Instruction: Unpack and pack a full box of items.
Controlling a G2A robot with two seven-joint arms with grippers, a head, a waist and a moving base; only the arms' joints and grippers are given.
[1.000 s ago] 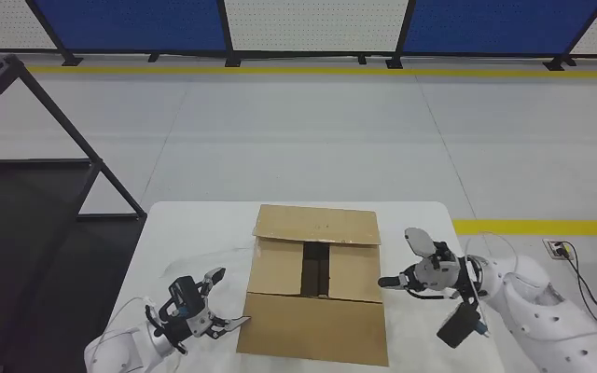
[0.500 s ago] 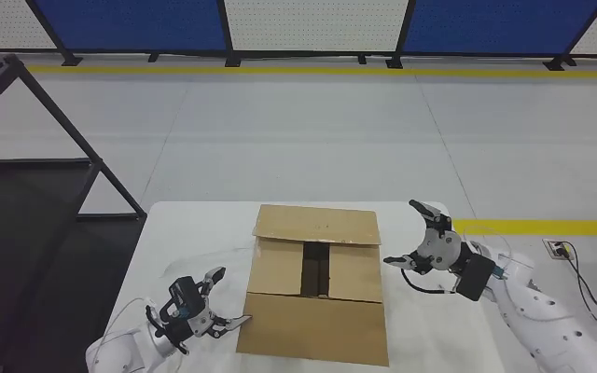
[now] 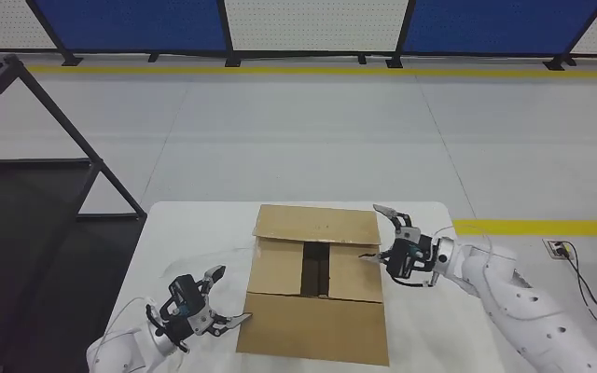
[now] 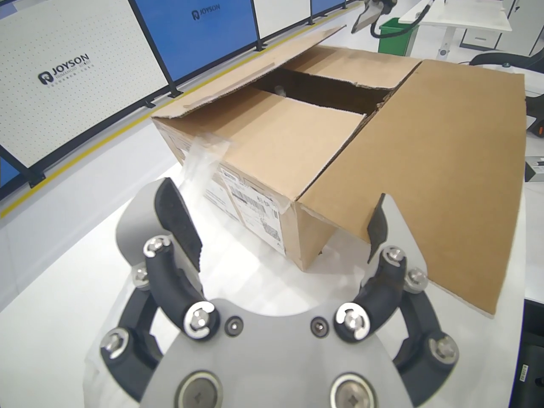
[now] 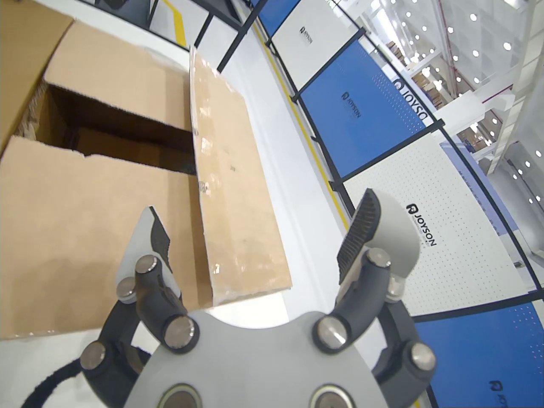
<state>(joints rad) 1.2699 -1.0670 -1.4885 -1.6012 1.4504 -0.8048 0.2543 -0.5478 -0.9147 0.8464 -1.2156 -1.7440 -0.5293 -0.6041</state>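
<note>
Left hand [image 3: 229,297]: released, fingers spread, empty, low over the tabletop [image 3: 177,233] at 8 o'clock of the box [image 3: 317,322]. The box stands mid-tabletop. Its outer flap at 6 o'clock is folded out, the one at 12 o'clock still leans inward, and its inner flaps lie nearly flat with a dark gap between. Right hand [image 3: 374,233]: released, empty, at the box's 3 o'clock edge. Step in hand, by my reading: opening. Next, the right hand must catch the 12 o'clock outer flap's edge and swing it outward.

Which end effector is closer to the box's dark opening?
Right. The right end effector is at the flap beside the opening; the left end effector sits farther off, beside the box.
</note>
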